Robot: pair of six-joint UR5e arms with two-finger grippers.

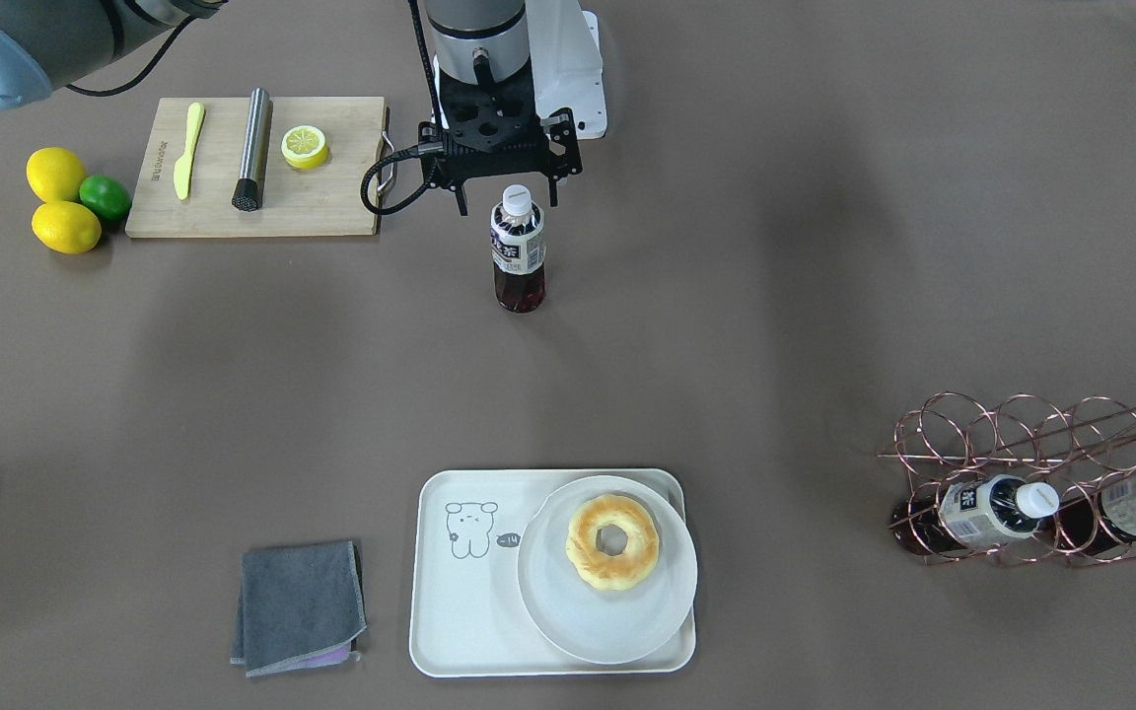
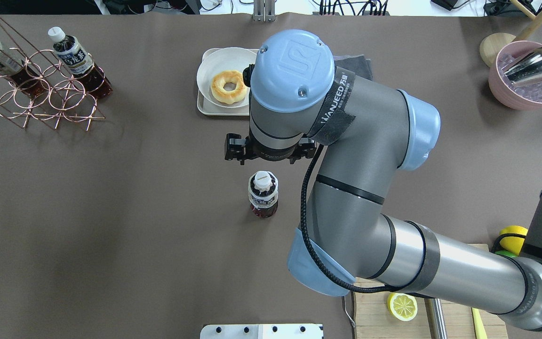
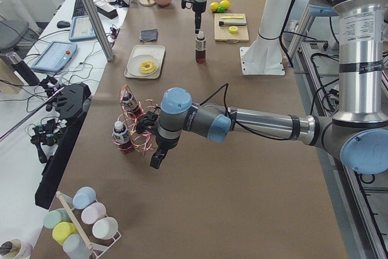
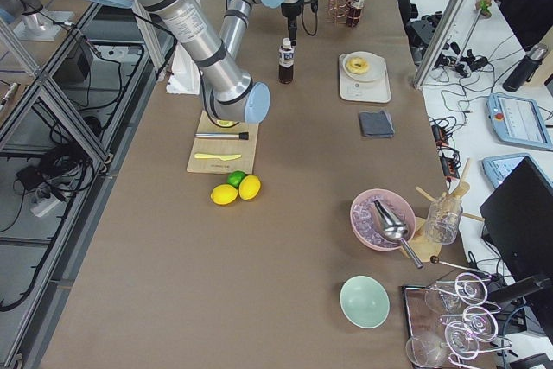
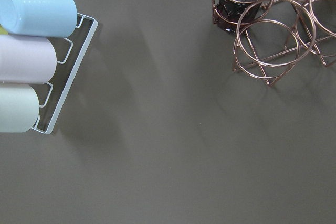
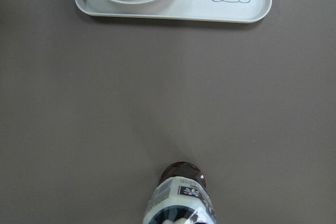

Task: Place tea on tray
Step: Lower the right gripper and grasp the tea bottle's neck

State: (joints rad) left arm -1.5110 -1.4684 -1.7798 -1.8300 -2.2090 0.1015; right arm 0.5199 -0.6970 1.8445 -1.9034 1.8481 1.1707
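The tea [image 1: 517,251] stands upright on the brown table, mid-table, apart from the tray; it also shows in the overhead view [image 2: 263,194] and at the bottom of the right wrist view [image 6: 181,200]. My right gripper [image 1: 507,205] hangs just above its white cap, open, one finger to each side and holding nothing. The cream tray [image 1: 460,611] with the bear drawing lies at the far edge and carries a round plate with a doughnut [image 1: 612,542]. My left gripper [image 3: 156,159] hovers beside the copper rack; I cannot tell if it is open or shut.
A copper wire rack [image 1: 1022,483] holds two more bottles. A wooden cutting board [image 1: 331,197] bears a knife, a metal cylinder and a lemon half, with lemons and a lime [image 1: 65,202] beside it. A grey cloth [image 1: 300,606] lies by the tray.
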